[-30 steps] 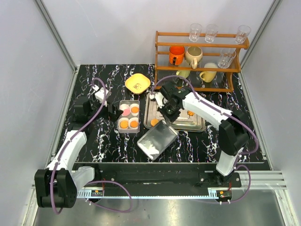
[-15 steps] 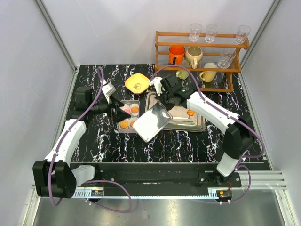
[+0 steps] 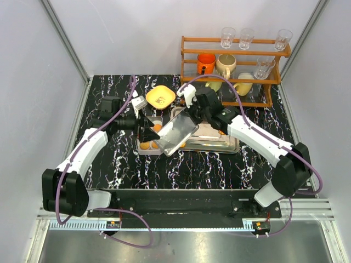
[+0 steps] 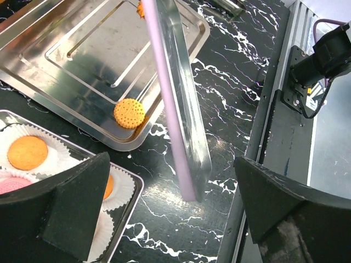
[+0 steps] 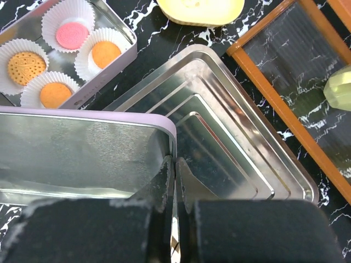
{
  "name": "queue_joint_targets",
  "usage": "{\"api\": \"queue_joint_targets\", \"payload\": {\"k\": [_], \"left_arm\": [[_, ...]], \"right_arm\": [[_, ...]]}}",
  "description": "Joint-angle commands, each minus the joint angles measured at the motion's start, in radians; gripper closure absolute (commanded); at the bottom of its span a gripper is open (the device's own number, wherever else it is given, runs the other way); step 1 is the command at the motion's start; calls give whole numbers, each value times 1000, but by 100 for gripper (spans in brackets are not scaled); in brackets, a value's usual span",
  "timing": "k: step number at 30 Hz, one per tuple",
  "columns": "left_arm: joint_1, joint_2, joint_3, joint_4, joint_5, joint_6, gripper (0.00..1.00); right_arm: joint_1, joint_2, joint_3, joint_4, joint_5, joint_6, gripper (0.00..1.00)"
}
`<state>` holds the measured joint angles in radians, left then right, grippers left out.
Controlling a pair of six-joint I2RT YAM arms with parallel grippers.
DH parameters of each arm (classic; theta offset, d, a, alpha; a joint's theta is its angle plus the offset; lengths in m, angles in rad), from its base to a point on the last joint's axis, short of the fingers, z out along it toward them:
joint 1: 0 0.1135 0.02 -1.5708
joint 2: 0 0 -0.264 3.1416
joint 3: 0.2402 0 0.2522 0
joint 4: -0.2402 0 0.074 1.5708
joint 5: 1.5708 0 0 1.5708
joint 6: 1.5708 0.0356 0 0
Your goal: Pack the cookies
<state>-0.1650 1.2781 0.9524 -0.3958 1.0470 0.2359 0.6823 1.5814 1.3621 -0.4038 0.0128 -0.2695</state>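
Lid (image 3: 176,135): shiny sheet-metal rectangle with a lilac rim, pinched at its edge by the closed right gripper (image 5: 174,164); within the second it had swung from the table's front to hang tilted at the tin (image 5: 104,79), so closing looked near. Left gripper (image 4: 173,164): spread wide, empty, had come in beside the tin. Cookies (image 5: 24,67): four flat discs, three orange and one pink, in pleated white cups (image 5: 66,13) inside the tin; two orange strays, one dimpled and one flower-shaped, on the ribbed steel tray (image 5: 241,164).
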Motion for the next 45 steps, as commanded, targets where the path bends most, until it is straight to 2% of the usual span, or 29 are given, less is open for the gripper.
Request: {"api": "queue_joint_targets", "payload": {"k": [1, 6, 11, 19, 23, 28, 32, 34, 38, 41, 44, 45], "left_arm": [[-5, 16, 68, 28, 53, 2, 1], [-5, 66, 112, 29, 146, -44, 1], [-19, 78, 141, 43, 127, -84, 1], [-140, 55, 141, 45, -111, -110, 1], [-169, 53, 140, 40, -221, -109, 5], [-225, 55, 138, 38, -346, -96, 18], [-260, 56, 138, 38, -419, -95, 34], [-268, 53, 138, 38, -441, -95, 39], [-277, 50, 138, 23, -467, -89, 55], [-278, 49, 141, 8, -475, -81, 60], [-278, 49, 141, 5, -478, -79, 71], [-281, 49, 143, 2, -479, -79, 82]], "right_arm": [[8, -103, -73, 166, -40, -39, 100], [8, -149, -147, 226, -57, -60, 100], [8, -169, -173, 252, -47, -62, 100], [10, -146, -124, 234, -17, -51, 100], [10, -147, -116, 230, 22, -53, 100], [10, -155, -106, 226, 32, -48, 100], [10, -169, -104, 224, 38, -39, 100], [10, -173, -107, 226, 47, -39, 100], [8, -181, -115, 235, 68, -43, 100], [8, -184, -123, 244, 88, -46, 100], [8, -181, -124, 250, 111, -43, 100], [8, -178, -123, 249, 118, -39, 100]]}}
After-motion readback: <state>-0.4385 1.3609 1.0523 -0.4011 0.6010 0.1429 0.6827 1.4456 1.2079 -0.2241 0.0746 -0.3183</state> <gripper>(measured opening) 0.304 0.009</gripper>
